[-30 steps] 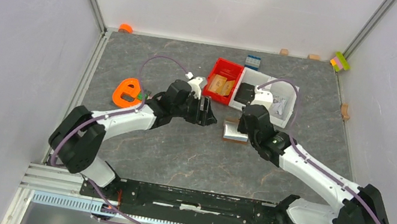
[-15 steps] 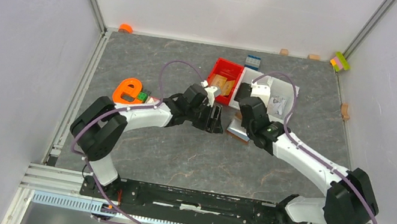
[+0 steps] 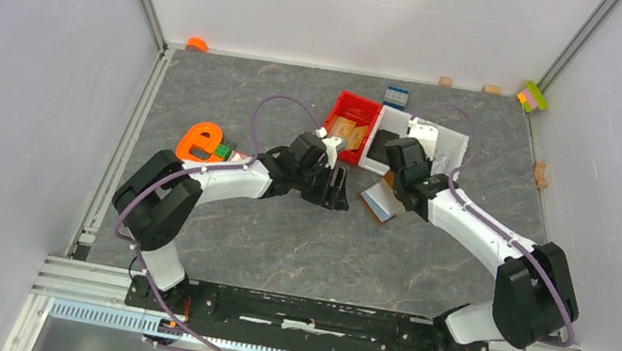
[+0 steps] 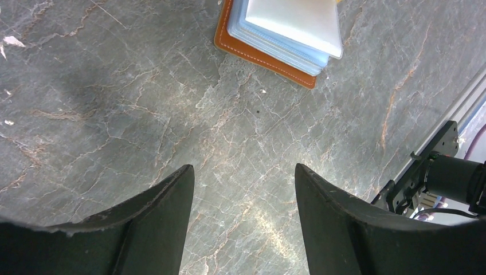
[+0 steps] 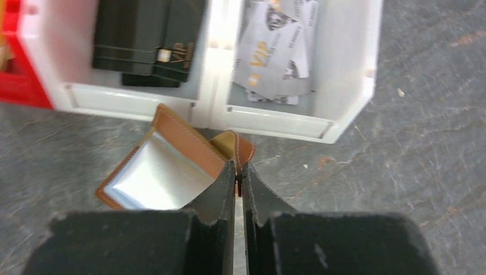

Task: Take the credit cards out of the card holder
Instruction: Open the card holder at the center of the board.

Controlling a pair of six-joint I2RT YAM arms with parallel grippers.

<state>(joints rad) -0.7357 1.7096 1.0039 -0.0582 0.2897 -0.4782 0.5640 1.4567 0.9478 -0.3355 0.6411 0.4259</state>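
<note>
Though dark-veined, grey tabletop (image 3: 278, 237), pale walls (image 3: 355, 2).

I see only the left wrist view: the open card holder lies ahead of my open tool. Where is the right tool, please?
Observer: The right tool is at the card holder's brown flap, jaws almost closed; a grip I cannot confirm.
Operator: What stands behind the holder?
Observer: A white tray with two compartments: black cards in one, silver cards in the other.
Operator: And beside the tray?
Observer: A red bin, with tan cards inside.
</note>
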